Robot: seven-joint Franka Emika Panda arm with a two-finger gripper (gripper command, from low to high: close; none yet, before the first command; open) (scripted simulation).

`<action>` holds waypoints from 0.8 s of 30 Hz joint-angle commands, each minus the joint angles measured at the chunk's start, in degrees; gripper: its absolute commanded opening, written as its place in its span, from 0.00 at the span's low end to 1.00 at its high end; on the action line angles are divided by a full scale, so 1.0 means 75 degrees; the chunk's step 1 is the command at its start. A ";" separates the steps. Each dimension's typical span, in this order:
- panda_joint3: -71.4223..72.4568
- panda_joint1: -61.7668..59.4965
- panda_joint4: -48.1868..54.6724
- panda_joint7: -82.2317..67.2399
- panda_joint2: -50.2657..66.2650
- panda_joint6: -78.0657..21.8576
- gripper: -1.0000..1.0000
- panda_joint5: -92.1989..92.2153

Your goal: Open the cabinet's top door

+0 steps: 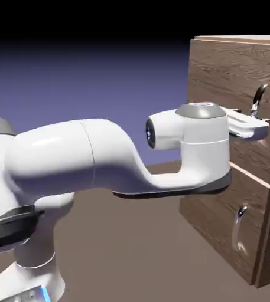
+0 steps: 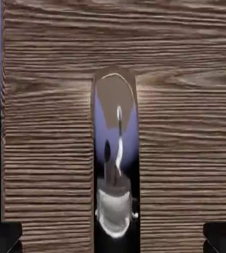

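I see the cabinet (image 1: 231, 153) at the right of the exterior frame, its top door (image 1: 220, 88) occupying the upper right. My gripper (image 1: 256, 125) reaches level to the door's curved silver handle (image 1: 257, 99). In the hand view the fingers (image 2: 3, 236) stand apart at the bottom corners, the mirror-like handle centred between them
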 commanded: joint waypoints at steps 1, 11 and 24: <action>0.0000 0.0000 0.0000 0.0000 0.0000 0.0000 0.00 0.0000; 0.1912 -0.2768 -0.2577 0.0219 0.0055 -0.1821 0.00 0.0938; 0.5340 -0.5912 -0.5559 -0.0336 -0.0977 -0.4224 0.00 0.3899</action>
